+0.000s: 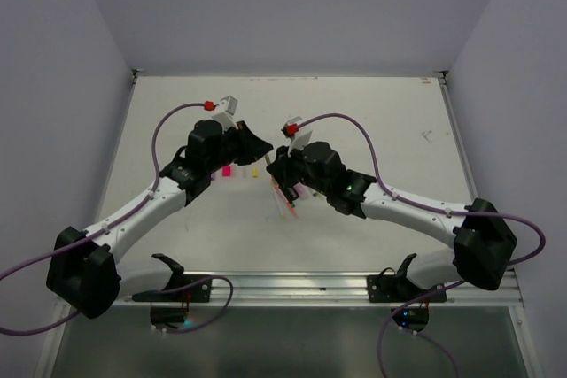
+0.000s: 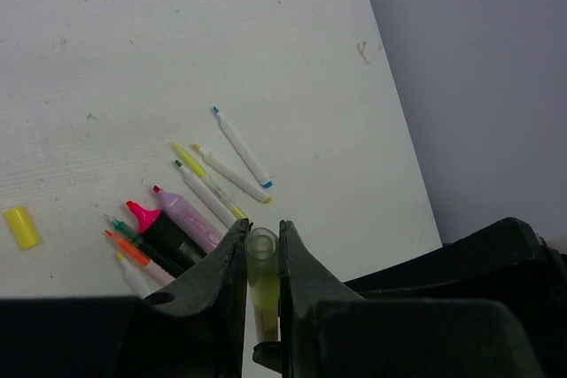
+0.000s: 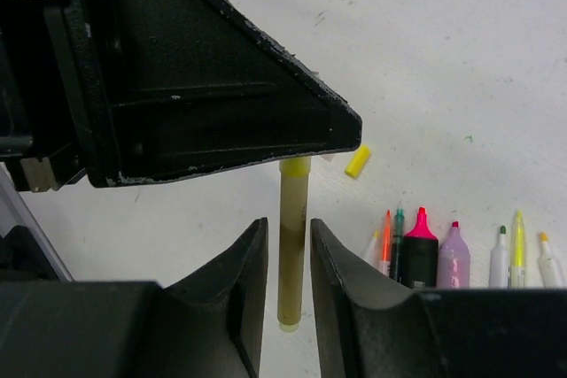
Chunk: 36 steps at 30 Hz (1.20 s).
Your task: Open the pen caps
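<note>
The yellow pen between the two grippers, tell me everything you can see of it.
The yellow pen is a slim, translucent yellow-green plastic tube with darker smudges inside. It spans both grippers. The right gripper is open around one end and the left gripper clamps the other, where a rounded, pale tip shows between the fingers. Whether a cap is on it cannot be told.

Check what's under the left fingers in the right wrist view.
A yellow pen sticks out below the left fingers and runs down between the right fingers. The left fingers cover its top end in that view, so that end can't be seen.
</note>
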Tool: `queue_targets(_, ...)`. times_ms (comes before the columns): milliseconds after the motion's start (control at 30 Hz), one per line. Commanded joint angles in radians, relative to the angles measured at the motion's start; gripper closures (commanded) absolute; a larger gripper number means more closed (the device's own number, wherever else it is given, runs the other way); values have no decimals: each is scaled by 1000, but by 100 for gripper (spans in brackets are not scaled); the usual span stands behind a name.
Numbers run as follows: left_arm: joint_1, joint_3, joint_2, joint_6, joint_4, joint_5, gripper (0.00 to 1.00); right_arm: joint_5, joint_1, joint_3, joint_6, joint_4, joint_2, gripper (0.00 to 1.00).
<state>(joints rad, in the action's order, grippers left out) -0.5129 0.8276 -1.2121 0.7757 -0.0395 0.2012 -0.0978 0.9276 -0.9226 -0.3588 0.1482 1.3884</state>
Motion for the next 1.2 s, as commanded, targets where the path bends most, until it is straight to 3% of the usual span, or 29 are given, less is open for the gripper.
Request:
queue_targets(0, -3, -12, 23, -13, -54, -19, 100, 18, 5, 16, -15, 103, -5, 69)
queue_targets(100, -4, -22, 45, -29, -72, 1, 100, 39, 5, 21, -40, 123, 4, 61)
queue_targets(200, -4, -39, 66, -33, -82, 3, 100, 30, 5, 22, -43, 143, 9, 60)
queue_targets(500, -3, -56, 102, -21, -134, -6, 100, 40, 5, 1, -29, 126, 47, 71)
queue_targets(633, -3, -36, 102, -19, -140, -6, 100, 41, 4, 22, -20, 123, 44, 85)
queue_targets(700, -4, -30, 102, -21, -140, -19, 100, 41, 5, 39, -12, 119, 34, 99)
queue_targets(933, -3, 25, 123, -32, -140, -189, 100, 78, 8, 131, -9, 100, 9, 100)
queue_targets(1167, 10, 67, 152, -36, -295, -422, 100, 87, 48, 217, -17, 77, 6, 100)
